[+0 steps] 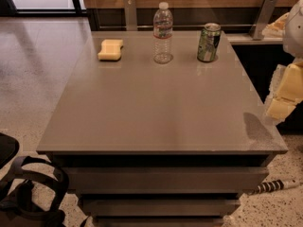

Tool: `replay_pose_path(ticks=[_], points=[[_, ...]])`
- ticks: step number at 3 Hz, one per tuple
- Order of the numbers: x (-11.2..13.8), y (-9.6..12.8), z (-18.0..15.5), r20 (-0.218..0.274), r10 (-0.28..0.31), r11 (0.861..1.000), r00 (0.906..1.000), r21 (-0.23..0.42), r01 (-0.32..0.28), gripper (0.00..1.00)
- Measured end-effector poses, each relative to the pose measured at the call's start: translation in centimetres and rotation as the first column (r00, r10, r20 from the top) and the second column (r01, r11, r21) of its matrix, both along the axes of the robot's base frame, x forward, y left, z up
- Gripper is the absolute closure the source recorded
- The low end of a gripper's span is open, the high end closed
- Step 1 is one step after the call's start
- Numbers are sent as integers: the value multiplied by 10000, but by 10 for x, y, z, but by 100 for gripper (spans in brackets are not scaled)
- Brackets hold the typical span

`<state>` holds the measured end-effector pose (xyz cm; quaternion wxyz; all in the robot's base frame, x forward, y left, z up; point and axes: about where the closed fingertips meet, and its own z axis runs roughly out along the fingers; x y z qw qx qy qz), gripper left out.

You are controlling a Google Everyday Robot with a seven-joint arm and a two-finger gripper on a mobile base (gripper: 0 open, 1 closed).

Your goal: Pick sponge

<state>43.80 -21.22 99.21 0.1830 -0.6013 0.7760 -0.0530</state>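
The sponge (111, 49) is a small pale-yellow pad lying flat at the far left of the grey table (156, 108). My gripper (284, 96) with yellowish blocky fingers hangs at the right edge of the view, beside the table's right side, far from the sponge and holding nothing that shows.
A clear plastic water bottle (163, 32) stands at the far middle of the table. A green can (209, 42) stands to its right. A dark bag with straps (28, 193) lies on the floor at lower left. A striped rod (274, 186) lies on the floor at lower right.
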Motion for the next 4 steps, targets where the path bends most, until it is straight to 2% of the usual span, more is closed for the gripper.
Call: replay_pose_path(ticks=[1, 2, 3, 4], points=[[0, 0, 0, 2, 0, 10000, 10000, 0, 0, 0], [10, 7, 3, 282, -58, 9995, 9996, 316, 49, 0], [27, 36, 5, 630, -115, 9919, 9979, 1269, 35, 0], [42, 80, 4, 1001, -206, 9638, 9948, 2664, -69, 0]])
